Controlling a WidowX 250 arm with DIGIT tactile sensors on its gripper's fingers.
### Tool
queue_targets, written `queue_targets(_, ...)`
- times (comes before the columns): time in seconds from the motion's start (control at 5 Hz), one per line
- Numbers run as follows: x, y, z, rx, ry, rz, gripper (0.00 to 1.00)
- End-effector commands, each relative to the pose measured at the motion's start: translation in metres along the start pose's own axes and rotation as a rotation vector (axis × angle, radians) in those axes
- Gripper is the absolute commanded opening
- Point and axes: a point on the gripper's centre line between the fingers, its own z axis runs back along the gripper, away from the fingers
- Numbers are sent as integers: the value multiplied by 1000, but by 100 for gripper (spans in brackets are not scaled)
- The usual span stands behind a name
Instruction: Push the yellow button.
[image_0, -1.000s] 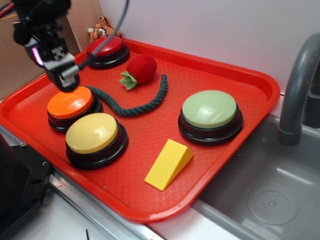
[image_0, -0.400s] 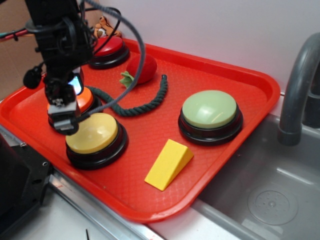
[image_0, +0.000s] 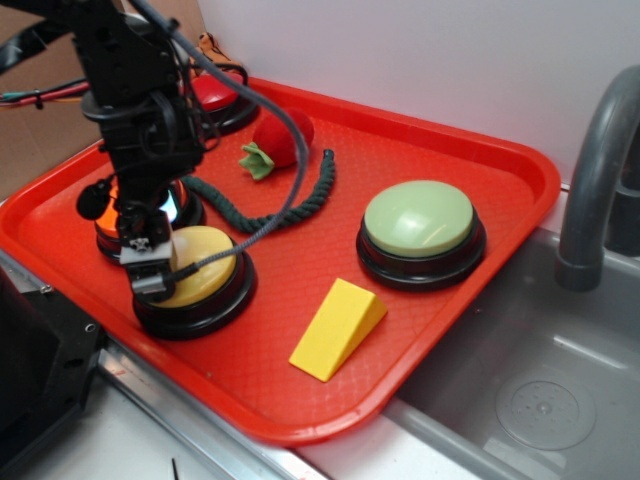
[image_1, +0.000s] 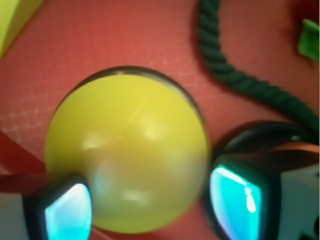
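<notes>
The yellow button (image_0: 207, 262), a pale yellow dome on a black base, sits at the front left of the red tray (image_0: 500, 170). My gripper (image_0: 149, 277) points down over the left part of its dome. Whether it touches the dome I cannot tell. In the wrist view the yellow button (image_1: 125, 150) fills the middle of the frame. My gripper (image_1: 150, 210) is open there, its two cyan-lit fingertips (image_1: 67, 210) standing wide apart on either side of the dome's near edge, with nothing held.
The orange button (image_0: 106, 232) is just behind the yellow one, mostly hidden by the arm. A green rope (image_0: 290, 200), a red plush strawberry (image_0: 282, 137), a red button (image_0: 225, 100), a green button (image_0: 420, 220) and a yellow wedge (image_0: 337, 327) share the tray. A sink (image_0: 540, 390) and faucet (image_0: 595, 180) lie to the right.
My gripper has come almost straight down over the yellow button. Nothing else on the tray has moved.
</notes>
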Motion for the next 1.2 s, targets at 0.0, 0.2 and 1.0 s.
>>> queue_targets(0.0, -1, -5, 9, 5, -25, 9, 100)
queue_targets(0.2, -1, -5, 37, 43, -54, 27, 100)
queue_targets(1.0, -1, -2, 79, 52, -94, 102, 100)
